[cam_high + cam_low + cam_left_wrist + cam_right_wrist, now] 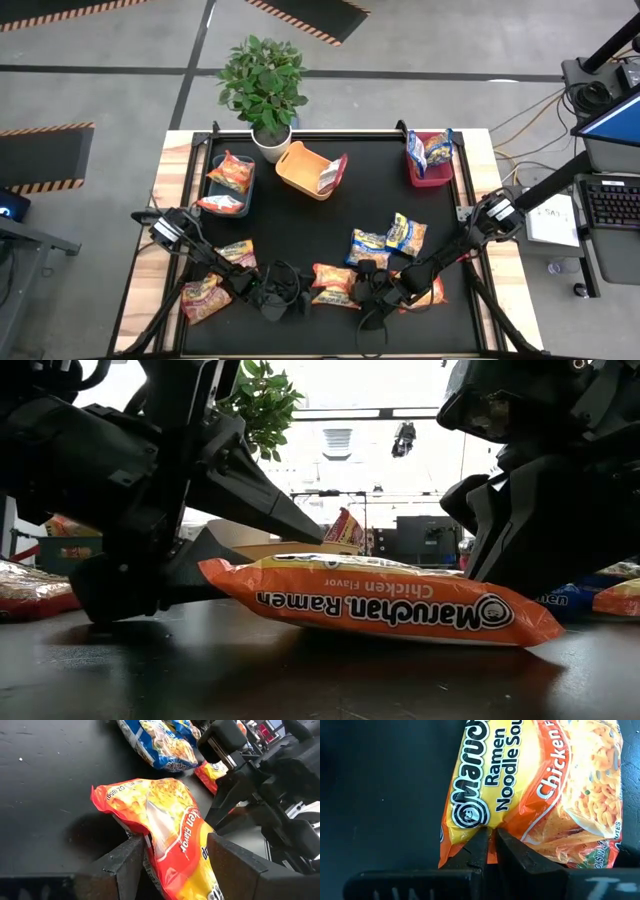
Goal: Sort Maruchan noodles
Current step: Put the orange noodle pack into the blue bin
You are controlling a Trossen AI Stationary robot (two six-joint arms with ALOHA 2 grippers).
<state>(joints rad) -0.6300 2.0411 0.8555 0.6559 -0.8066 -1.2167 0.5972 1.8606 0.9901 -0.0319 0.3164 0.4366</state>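
An orange Maruchan chicken packet (334,283) (380,600) lies near the table's near edge, between my two grippers. My left gripper (287,292) (175,865) is at its left end, and my right gripper (365,290) (489,842) is shut on its right end. Two blue-and-yellow packets (390,240) rest flat beyond it. Pinkish-red packets (237,253) (205,298) lie to the left. Another orange packet (430,292) sits under my right arm. My left gripper has the orange packet's left end (165,845) between its two fingers, which lie across the packet's width, level from the table's left. The packet bows up between them. That end (215,572) is raised off the table. My right gripper pinches the packet's end seam beside the logo (485,822) between nearly closed fingertips, coming down from above. That end (535,630) sits low on the table.
Along the far side stand a dark teal bin (214,170) with orange packets, an orange bin (300,160) with a pinkish-red packet and a red bin (420,178) with blue packets. A potted plant (265,85) stands at the far edge. Bare black mat (300,230) lies mid-table.
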